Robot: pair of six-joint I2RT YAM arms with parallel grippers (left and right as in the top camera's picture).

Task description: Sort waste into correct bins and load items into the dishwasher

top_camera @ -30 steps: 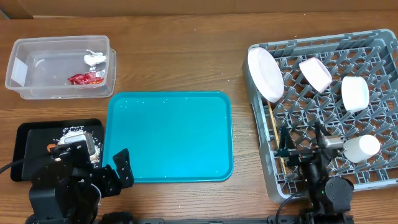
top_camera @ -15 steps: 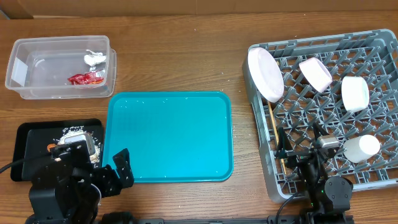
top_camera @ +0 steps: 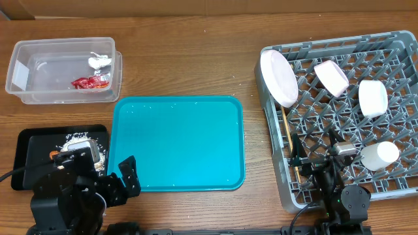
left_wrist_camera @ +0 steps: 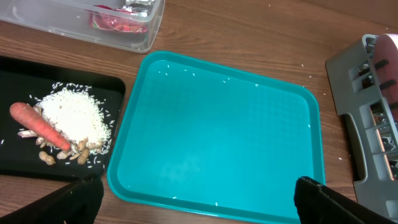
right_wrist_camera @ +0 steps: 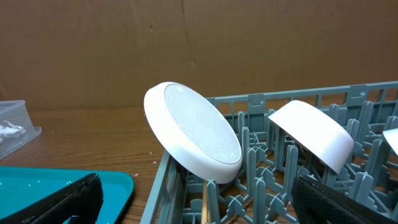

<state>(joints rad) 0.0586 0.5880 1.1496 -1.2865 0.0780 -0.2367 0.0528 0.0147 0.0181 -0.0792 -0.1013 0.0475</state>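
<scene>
I find left gripper (left_wrist_camera: 198,200) and right gripper (right_wrist_camera: 198,202) both spread, empty. Wooden table (top_camera: 196,65): carrot (left_wrist_camera: 38,126) and rice (left_wrist_camera: 74,115) in black tray (left_wrist_camera: 12,155); red wrapper (top_camera: 89,82) in clear tub (top_camera: 65,42); plate (top_camera: 279,78) in grey rack (top_camera: 326,47); cardboard wall (right_wrist_camera: 186,50) beyond.

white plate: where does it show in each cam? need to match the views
Overhead: white plate stands on edge at the left end of the dish rack, upper right of the picture.
Left wrist: only a cropped sliver at the right edge.
Right wrist: centre-left, tilted among the pegs.
Shared landmark: teal tray; the plate sits to its right in every view.
</scene>
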